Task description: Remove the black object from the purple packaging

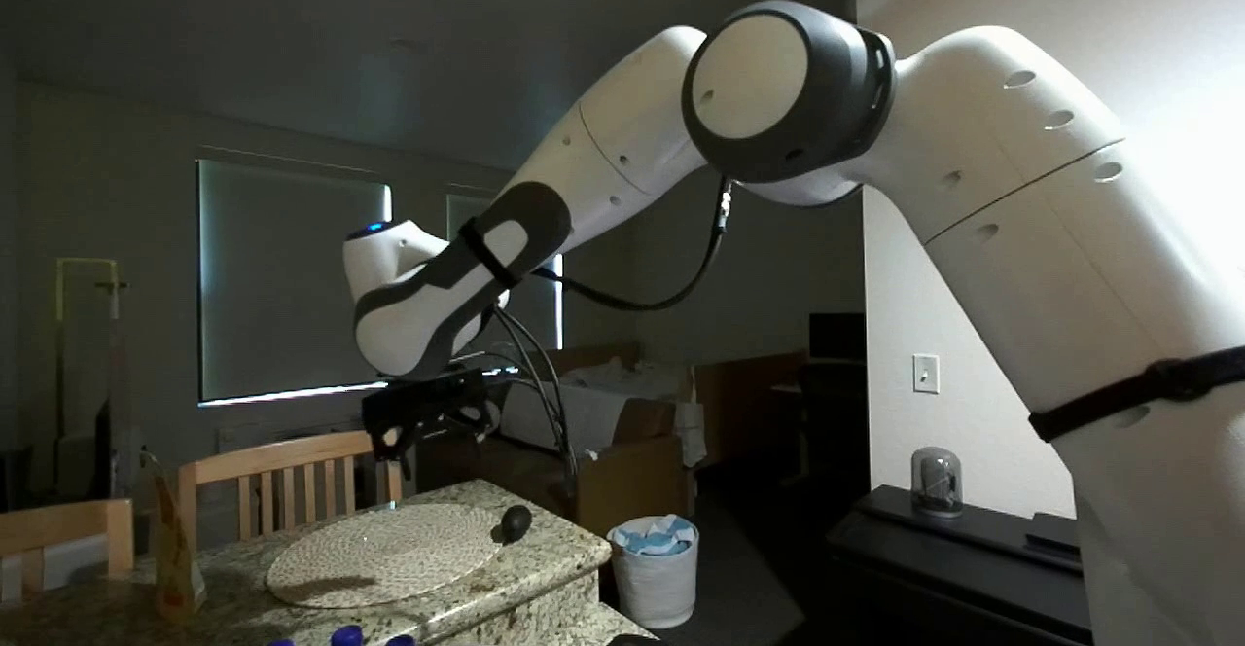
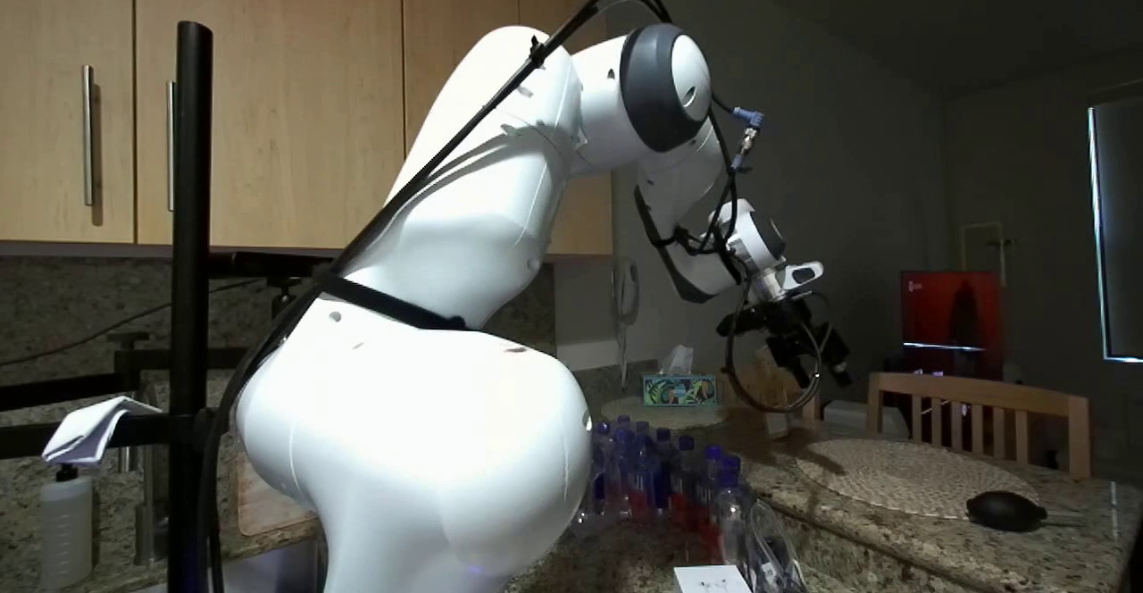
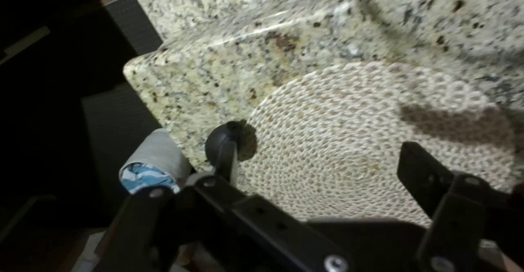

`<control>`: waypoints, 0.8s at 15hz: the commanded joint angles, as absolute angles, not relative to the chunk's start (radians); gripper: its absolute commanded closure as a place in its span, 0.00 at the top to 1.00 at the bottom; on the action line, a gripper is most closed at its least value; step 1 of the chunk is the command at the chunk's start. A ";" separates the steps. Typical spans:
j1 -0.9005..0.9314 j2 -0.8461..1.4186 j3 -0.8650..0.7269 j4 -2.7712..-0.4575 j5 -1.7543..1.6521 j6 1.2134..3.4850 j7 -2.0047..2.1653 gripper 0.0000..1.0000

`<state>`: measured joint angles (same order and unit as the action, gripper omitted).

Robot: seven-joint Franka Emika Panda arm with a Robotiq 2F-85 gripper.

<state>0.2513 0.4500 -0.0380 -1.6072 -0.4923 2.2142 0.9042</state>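
Note:
The black object (image 1: 516, 522) is a small dark bulb lying on the granite counter at the edge of the pale round placemat (image 1: 389, 554). In an exterior view the black object (image 2: 1006, 511) shows a thin nozzle end. In the wrist view the black object (image 3: 219, 141) is partly covered by the left finger. My gripper (image 3: 320, 151) is open, with nothing between its fingers. In both exterior views the gripper (image 1: 433, 427) (image 2: 814, 365) hangs well above the placemat, apart from the black object. The purple packaging is hidden or out of view.
The counter's corner edge (image 3: 141, 69) is close to the black object, with a white bin (image 1: 657, 573) on the floor beyond. Several purple-capped bottles (image 2: 661, 477) stand on the lower counter. A pouch (image 1: 177, 554) stands beyond the placemat. Wooden chairs (image 1: 292, 461) line the counter.

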 commanded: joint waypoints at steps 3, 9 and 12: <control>0.262 0.341 -0.015 -1.861 -0.378 2.381 0.989 1.00; 0.270 0.395 -0.021 -1.792 -0.393 2.353 0.966 1.00; 0.269 0.395 -0.022 -1.791 -0.393 2.353 0.966 1.00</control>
